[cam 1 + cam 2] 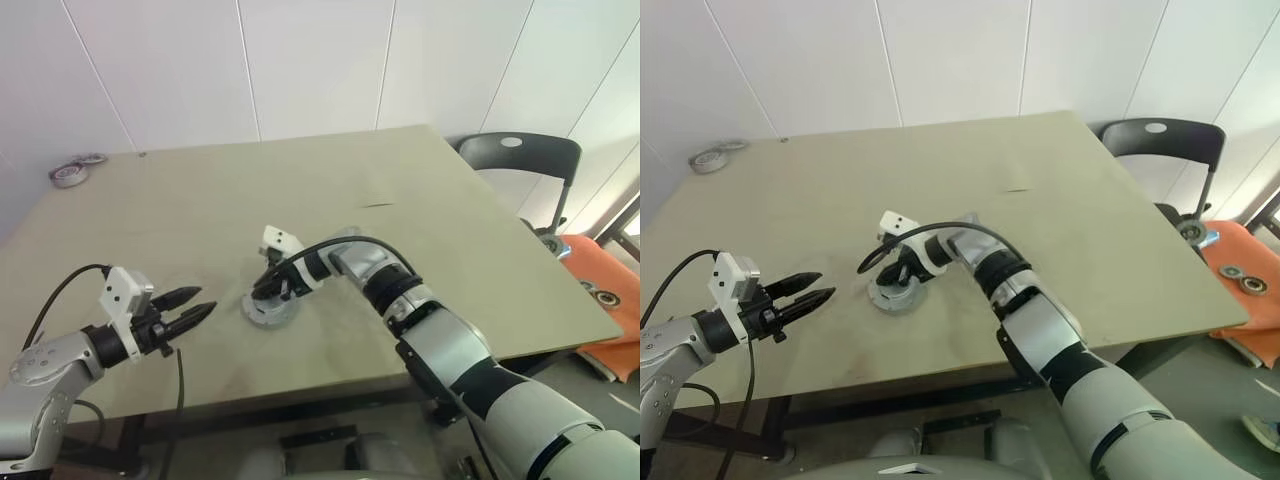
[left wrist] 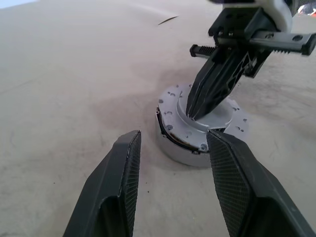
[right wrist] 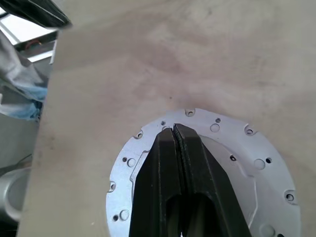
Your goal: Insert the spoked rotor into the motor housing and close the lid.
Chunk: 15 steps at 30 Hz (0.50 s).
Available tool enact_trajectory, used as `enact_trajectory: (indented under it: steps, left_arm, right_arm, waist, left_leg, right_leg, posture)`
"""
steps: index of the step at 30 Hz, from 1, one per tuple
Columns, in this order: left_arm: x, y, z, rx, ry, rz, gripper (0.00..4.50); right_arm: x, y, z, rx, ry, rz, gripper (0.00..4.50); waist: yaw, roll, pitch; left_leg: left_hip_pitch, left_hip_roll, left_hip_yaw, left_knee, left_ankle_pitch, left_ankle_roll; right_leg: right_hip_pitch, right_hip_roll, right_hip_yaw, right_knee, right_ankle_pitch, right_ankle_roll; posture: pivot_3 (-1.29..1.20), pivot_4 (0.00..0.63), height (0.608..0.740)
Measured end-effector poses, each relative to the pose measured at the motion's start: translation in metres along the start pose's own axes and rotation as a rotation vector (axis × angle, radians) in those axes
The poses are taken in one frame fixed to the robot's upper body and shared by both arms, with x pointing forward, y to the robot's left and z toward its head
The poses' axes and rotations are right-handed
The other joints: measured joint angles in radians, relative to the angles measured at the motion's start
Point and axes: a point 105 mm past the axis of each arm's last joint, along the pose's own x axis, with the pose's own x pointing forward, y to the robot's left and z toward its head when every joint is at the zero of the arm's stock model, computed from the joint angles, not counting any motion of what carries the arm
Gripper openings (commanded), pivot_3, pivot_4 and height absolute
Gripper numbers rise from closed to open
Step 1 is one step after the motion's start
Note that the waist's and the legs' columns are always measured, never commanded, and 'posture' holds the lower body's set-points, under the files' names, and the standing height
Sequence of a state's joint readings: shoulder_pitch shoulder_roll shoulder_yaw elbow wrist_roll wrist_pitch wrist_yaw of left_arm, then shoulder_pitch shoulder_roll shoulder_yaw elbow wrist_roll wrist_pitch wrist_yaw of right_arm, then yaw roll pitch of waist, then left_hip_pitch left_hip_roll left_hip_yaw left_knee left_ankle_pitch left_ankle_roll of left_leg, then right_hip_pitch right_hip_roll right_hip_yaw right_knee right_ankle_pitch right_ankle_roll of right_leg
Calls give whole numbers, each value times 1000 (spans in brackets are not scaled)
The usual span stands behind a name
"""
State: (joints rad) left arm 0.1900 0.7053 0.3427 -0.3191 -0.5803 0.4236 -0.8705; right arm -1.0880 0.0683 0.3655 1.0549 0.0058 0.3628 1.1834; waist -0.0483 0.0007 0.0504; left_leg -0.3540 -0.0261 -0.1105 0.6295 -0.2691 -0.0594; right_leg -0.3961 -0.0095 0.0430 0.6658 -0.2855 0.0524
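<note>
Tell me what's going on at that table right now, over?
Right claw shut, tips pressing on the silver lid atop the motor housing. Left claw open, empty, beside it. Nothing blocking.

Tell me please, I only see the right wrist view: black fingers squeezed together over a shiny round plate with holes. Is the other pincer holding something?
Observer: No. The left pincer is open and empty, beside that plate and apart from it.
Operator: What's under the plate?
Observer: The plate is the lid on a squat silver motor housing. A dark seam shows beneath its edge.
Operator: Anything else on the table?
Observer: Two small round things lie at the far left corner of the table.
</note>
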Motion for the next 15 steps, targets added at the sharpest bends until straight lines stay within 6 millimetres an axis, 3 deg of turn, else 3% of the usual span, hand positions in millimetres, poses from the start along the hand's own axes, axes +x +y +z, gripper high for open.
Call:
enact_trajectory:
  steps: [6, 15]
  left_arm:
    - [-1, 0, 1, 4, -3, 6, 2263]
    - [-1, -1, 1, 4, -2, 4, 2263]
  right_arm:
    - [11, 8, -3, -15, -8, 38, 21]
    - [5, 9, 3, 26, -71, 71, 21]
  waist:
    - [-3, 1, 0]
    - [-7, 1, 0]
  left_leg:
    - [5, 0, 0, 0, 0, 0]
    - [6, 0, 0, 1, 0, 0]
  right_leg:
    - [4, 0, 0, 0, 0, 0]
    - [6, 0, 0, 0, 0, 0]
  posture:
    - [0, 0, 740]
    - [0, 0, 740]
